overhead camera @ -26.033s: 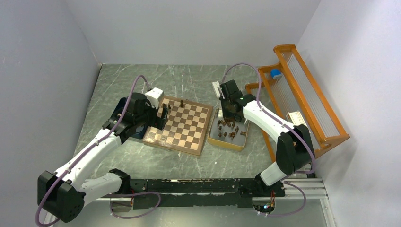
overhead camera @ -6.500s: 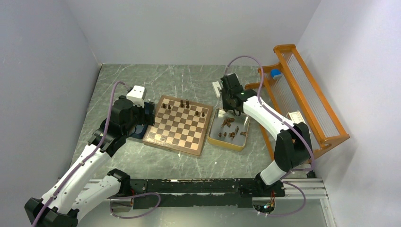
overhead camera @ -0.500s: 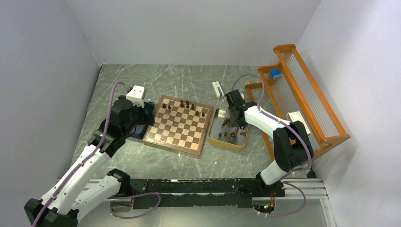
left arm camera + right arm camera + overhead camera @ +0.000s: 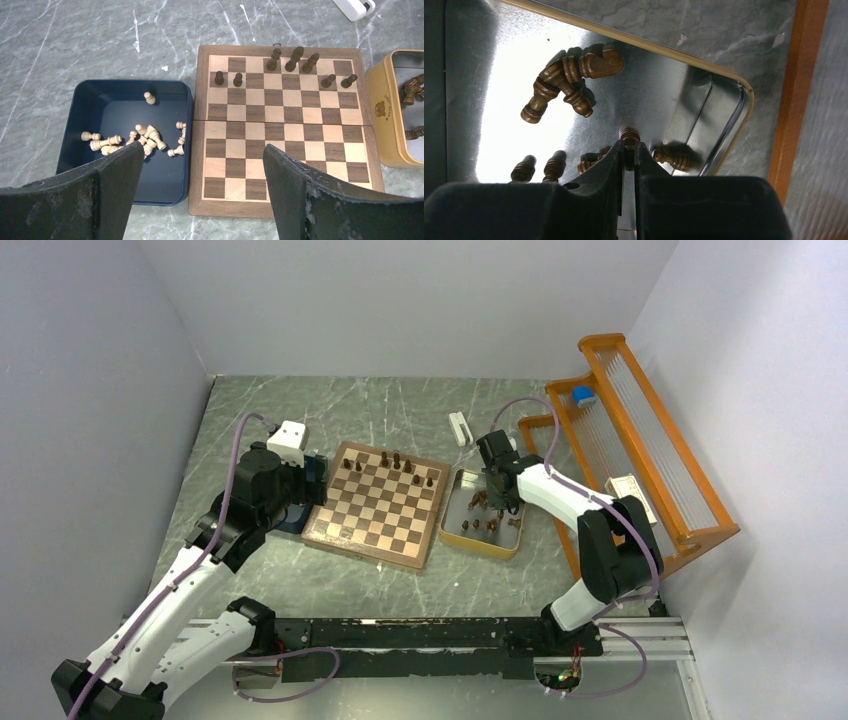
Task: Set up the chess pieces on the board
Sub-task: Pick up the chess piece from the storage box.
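Chessman (image 4: 629, 134) sits pinched between right pincer (image 4: 629, 151) tips.

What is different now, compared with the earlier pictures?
More chess pieces stand on the board than at the start. The left gripper drew back from it and waits open. The right gripper went down into the yellow tray and shut on one piece. The board and the yellow tray stayed put.
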Tool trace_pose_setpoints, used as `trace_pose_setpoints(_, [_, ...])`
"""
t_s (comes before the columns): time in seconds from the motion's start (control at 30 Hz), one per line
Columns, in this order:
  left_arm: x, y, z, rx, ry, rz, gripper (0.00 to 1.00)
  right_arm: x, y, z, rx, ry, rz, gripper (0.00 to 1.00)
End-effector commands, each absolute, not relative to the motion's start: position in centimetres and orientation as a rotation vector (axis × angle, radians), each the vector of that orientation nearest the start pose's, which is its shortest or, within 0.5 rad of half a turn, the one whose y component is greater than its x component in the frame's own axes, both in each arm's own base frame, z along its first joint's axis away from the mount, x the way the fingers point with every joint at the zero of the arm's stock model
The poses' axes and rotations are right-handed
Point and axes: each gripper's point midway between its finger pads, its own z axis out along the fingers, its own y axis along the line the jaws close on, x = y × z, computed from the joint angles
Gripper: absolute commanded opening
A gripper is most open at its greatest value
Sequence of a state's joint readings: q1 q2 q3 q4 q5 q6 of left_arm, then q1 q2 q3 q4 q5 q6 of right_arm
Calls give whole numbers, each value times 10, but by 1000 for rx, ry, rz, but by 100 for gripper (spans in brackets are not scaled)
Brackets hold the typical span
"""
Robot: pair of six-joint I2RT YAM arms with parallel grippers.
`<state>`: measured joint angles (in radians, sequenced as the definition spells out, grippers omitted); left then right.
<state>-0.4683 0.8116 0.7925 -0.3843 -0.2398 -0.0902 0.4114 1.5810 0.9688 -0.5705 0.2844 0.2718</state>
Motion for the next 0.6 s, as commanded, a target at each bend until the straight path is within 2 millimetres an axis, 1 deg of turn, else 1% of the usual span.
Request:
trace_pose_setpoints(0.0, [281,-104,236,222,1905,-161,93,308,88,60,-100,2649,-187,7])
trace_pose_setpoints(0.17, [282,-105,236,226,1905,-167,92,317,93,86,-109,2606,-154,5])
trace_pose_setpoints(0.37, [282,-105,236,226,1907,-165,93,333,108,120,-117,2548,-77,3])
trace_pose_setpoints(0.47, [282,-105,236,226,1907,-165,92,343,118,132,-152,2520,-32,3])
trace_pose_setpoints(0.57, [282,-105,236,225,1905,-164,93,353,135,144,-194,2480,25,4])
